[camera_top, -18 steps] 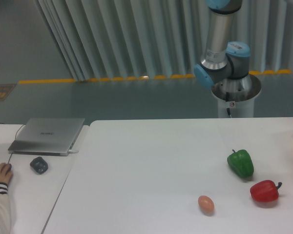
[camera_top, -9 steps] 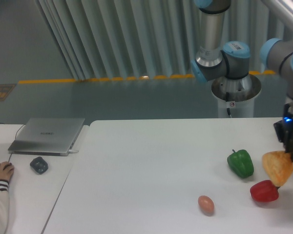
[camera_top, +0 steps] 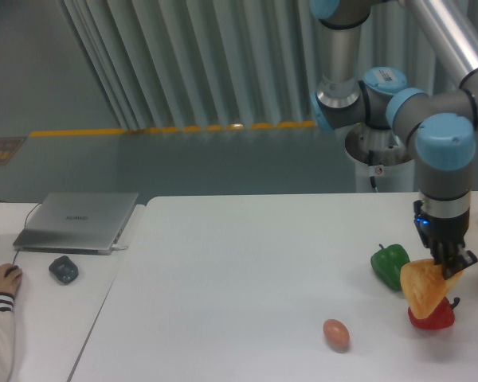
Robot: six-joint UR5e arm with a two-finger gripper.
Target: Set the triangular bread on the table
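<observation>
Pinched at its upper right edge between the dark fingers of the two-finger gripper (camera_top: 448, 263): the golden-tan wedge-shaped triangular bread (camera_top: 422, 287), hanging below and to the left of the fingertips. Held in the air, not resting on anything so far as can be judged. Long axis running steeply down from the pinch point, broad pale face toward the camera, narrow end lowest.

Directly behind or under that low end: the glossy red bell pepper (camera_top: 433, 317), partly hidden by the wedge. Just to the left, close against the wedge's upper left edge: the shiny green bell pepper (camera_top: 387, 263). Impossible to tell from this single view whether the bread touches either one or merely overlaps them.

Further left and nearer the camera, well apart: the small pinkish-tan egg (camera_top: 335, 334), with bare surface of the large white round-cornered table (camera_top: 247, 286) around it.

Judged from this: a straight descent likely to land the wedge on or against the red pepper. Free tabletop lying to the left, between green pepper and egg, or beyond. Sideways carry before lowering probably the safer choice, then release once the narrow end meets the surface.
</observation>
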